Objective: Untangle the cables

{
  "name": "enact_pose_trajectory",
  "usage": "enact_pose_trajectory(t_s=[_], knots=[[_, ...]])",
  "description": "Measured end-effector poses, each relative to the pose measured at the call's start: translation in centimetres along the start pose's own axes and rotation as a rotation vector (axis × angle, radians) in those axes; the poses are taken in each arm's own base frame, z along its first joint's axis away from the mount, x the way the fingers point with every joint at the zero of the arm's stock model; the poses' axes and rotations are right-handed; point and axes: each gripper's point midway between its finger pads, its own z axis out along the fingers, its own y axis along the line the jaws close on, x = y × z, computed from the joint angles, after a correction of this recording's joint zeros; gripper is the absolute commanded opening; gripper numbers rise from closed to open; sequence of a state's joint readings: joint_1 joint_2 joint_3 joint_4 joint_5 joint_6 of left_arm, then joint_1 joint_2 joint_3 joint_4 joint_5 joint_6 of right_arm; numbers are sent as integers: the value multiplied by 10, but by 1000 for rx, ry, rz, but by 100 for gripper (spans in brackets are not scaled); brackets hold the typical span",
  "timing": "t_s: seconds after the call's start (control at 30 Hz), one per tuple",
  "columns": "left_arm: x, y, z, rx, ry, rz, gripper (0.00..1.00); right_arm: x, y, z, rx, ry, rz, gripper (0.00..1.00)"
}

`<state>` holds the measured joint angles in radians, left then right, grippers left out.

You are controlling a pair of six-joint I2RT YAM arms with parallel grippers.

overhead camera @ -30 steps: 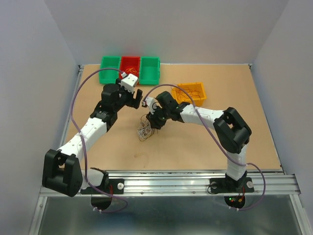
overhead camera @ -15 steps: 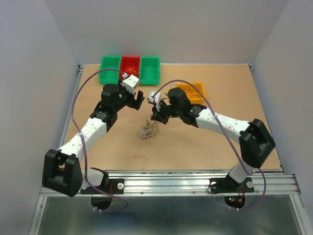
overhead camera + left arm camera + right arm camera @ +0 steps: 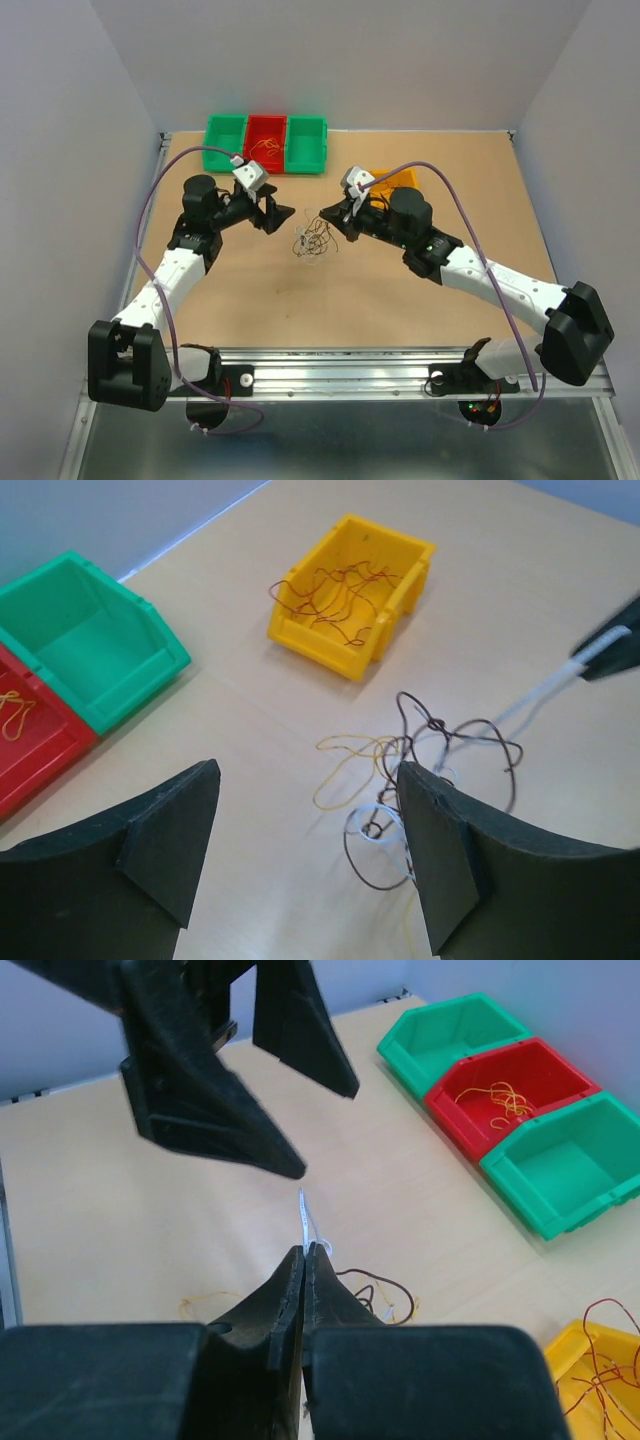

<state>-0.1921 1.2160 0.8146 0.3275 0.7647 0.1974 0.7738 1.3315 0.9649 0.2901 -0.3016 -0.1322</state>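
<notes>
- Three plastic bins stand in a row at the far edge of the brown table (image 3: 260, 300): a green bin (image 3: 225, 133), a red bin (image 3: 266, 135) with a thin orange-yellow wire inside, and a second green bin (image 3: 307, 143).
- A yellow plastic bin (image 3: 350, 600) with reddish-brown wires in it stands to the right of the middle. In the top view the right arm covers a part of it.
- The tangle of thin cables (image 3: 315, 240), dark brown, yellow and white, is in the middle of the table, between the two grippers and nearer than the bins. I cannot tell if it rests fully on the table or is a little lifted.
- The right gripper (image 3: 305, 1252) has its fingers pressed together on a thin white wire (image 3: 540, 692). This wire runs straight and tight from the tangle up to the fingertips.
- The right arm is stretched long from its base toward the far left, and its gripper points at the left arm.
- The left gripper (image 3: 305, 850) has its two black fingers wide apart and holds nothing. It hovers just left of the tangle and faces the right gripper.
- The left arm reaches forward along the left side, with the wrist turned to the right.
</notes>
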Motion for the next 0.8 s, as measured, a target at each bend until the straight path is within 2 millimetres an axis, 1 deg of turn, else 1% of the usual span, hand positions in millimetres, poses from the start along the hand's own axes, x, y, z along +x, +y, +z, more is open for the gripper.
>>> enact_pose_trajectory(t_s=[0.07,0.13,0.2,0.3,0.43,0.6,0.7,0.73,0.8], knots=[[-1,-11,-5,50,-25,8,83,-6,-1,-1,8,-19,12,0],[-2,-29,-12,114,-48,18,83,-9,-1,-1,9,-29,20,1],[-8,-43,-19,170,-74,40,83,-11,0,-1,9,-37,26,1],[-18,-54,-25,213,-113,81,83,-12,3,-1,-6,-41,39,1],[-25,-59,-27,234,-137,107,83,-13,9,-1,-43,-43,47,1],[-25,-63,-24,239,-136,109,83,-8,20,2,-102,-32,63,1],[-24,-64,-19,228,-133,110,81,-3,23,6,-127,-19,73,1],[-23,-66,-17,232,-130,109,75,-2,24,8,-133,-16,74,1],[-19,-67,-12,235,-119,105,66,-1,25,9,-138,-13,75,0]])
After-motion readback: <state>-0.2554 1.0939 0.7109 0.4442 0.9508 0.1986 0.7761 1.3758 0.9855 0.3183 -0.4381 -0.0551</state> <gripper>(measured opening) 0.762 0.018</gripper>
